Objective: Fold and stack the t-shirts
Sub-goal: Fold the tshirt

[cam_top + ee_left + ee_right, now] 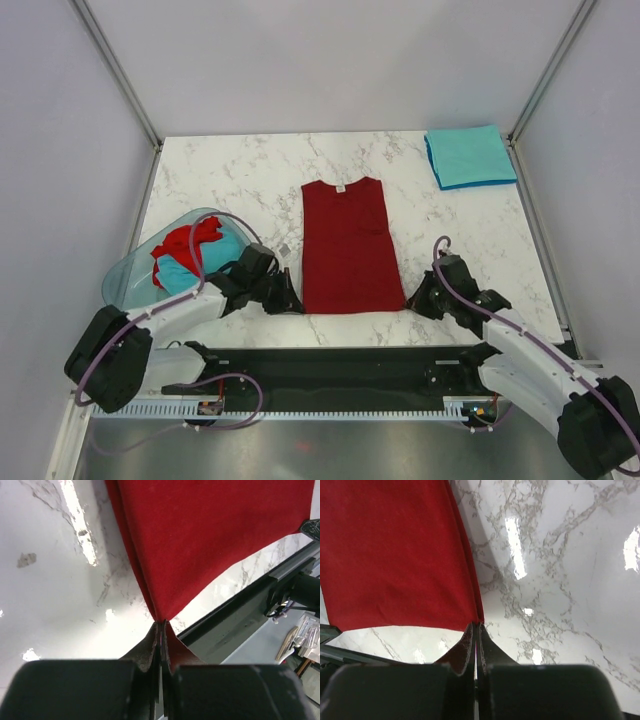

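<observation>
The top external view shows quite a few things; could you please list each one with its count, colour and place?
dark red t-shirt: one, dark red, flat at mid-table, sleeves folded in.
folded t-shirts: small stack, teal, far right corner; count unclear.
crumpled t-shirts: at least two, red and teal, inside the basin.
basin: one, translucent blue-green, left side of table.
table: one, white marble.
left gripper: one, black, shut on the shirt's near left corner.
right gripper: one, black, shut on its near right corner.
</observation>
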You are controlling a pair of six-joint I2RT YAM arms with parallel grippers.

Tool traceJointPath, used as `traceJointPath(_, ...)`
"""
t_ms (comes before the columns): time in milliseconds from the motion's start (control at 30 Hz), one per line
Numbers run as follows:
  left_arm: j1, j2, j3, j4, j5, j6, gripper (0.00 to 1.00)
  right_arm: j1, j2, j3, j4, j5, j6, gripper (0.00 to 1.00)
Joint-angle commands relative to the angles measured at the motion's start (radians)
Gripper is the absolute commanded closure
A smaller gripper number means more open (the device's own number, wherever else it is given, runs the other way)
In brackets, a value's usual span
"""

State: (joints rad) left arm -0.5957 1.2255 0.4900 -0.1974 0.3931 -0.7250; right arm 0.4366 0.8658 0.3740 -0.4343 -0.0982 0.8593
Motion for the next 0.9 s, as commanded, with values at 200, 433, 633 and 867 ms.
traceJointPath(200,-0.111,-0.282,-0.011,-0.12,-0.086,-0.134,0.98,0.008,-0.234,0.023,-0.185,-0.018,-0.002,1.0)
traceJointPath(433,-0.128,-0.296,-0.008,-0.128,-0.094,-0.152,0.98,0.008,-0.277,0.081,-0.221,0.003,-0.005,1.0)
traceJointPath(633,-0.125,-0.27,0.065,-0.126,-0.106,-0.14,0.98,0.01,-0.203,0.175,-0.185,0.031,-0.019,1.0)
traceJointPath(867,-0.067,-0.138,0.228,-0.22,-0.208,-0.034,0.98,0.008,-0.009,0.336,-0.127,0.132,-0.078,1.0)
